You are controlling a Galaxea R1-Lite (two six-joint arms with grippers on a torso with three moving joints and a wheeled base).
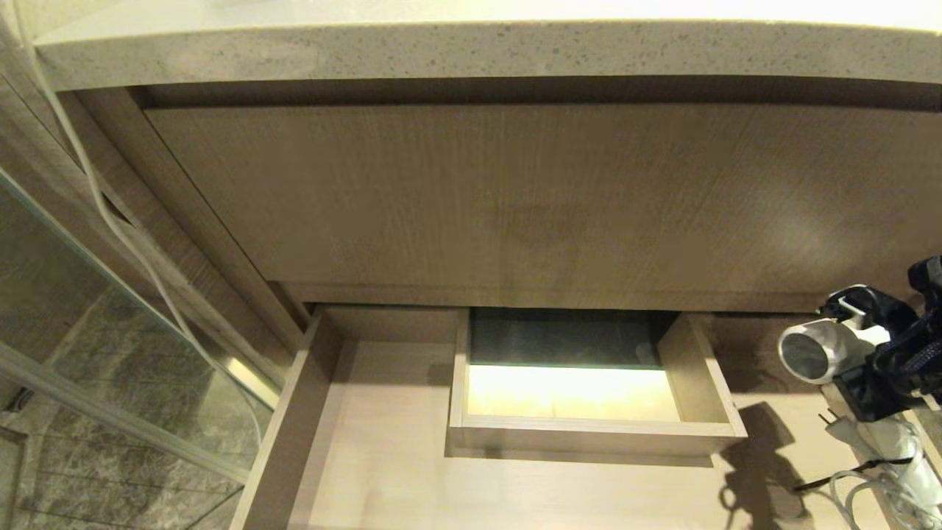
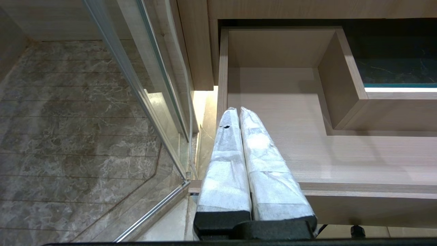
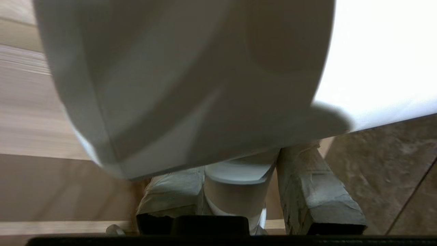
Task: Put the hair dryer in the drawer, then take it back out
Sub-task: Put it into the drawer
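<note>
Head view first: the drawer (image 1: pixel 383 442) is pulled wide open under the speckled stone desk (image 1: pixel 471 51), with one boxed cut-out (image 1: pixel 589 434) sitting in its middle, and there's exactly one hair dryer (image 1: pixel 820 350) in sight — it's up in the air at the far right edge, above the drawer's right end, gripped by the right claw (image 1: pixel 879 357). Its barrel lies roughly level with the dark grey round end facing left toward the cut-out, the handle drops down and away to the right, and the white cord and plug (image 1: pixel 861 442) dangle underneath, trailing onto the drawer floor. So the bare drawer floor lies below and to the left of the claw, and I'd guess the coming move is just down and maybe a bit left, keeping the barrel clear of the cut-out wall. Left wrist view: one left claw (image 2: pixel 239 112), taped fingers pressed together with nothing between them, parked low by the drawer's left front corner next to a glass panel (image 2: pixel 136 85) — well apart from the dryer, so the right arm is the nearer one by far. Right wrist view: the barrel fills nearly everything, and the two padded fingers (image 3: pixel 314 177) are pinching the slim handle between them.
</note>
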